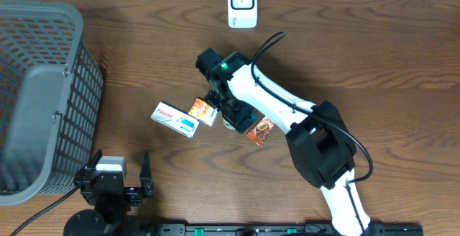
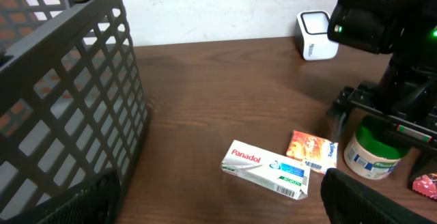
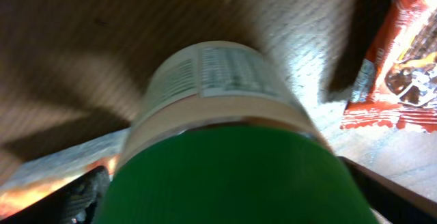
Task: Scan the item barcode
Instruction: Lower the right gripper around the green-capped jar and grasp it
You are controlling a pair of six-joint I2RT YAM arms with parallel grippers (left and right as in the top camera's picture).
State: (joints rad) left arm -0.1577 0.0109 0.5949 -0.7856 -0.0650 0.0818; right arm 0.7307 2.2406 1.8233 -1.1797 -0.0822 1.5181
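A white jar with a green lid (image 3: 225, 101) stands on the wooden table, and the label on its side is too blurred to read. My right gripper (image 1: 233, 114) hangs right over it, open, one finger on each side of the lid (image 3: 235, 191). From the left wrist view the jar (image 2: 372, 157) sits under the black right arm. A white scanner (image 1: 242, 3) stands at the table's far edge. My left gripper (image 1: 118, 171) rests open near the front left with nothing between its fingers (image 2: 218, 207).
A white Panadol box (image 1: 176, 119) and an orange packet (image 1: 203, 110) lie just left of the jar. A red snack packet (image 1: 260, 129) lies to its right. A grey mesh basket (image 1: 36, 99) fills the left side.
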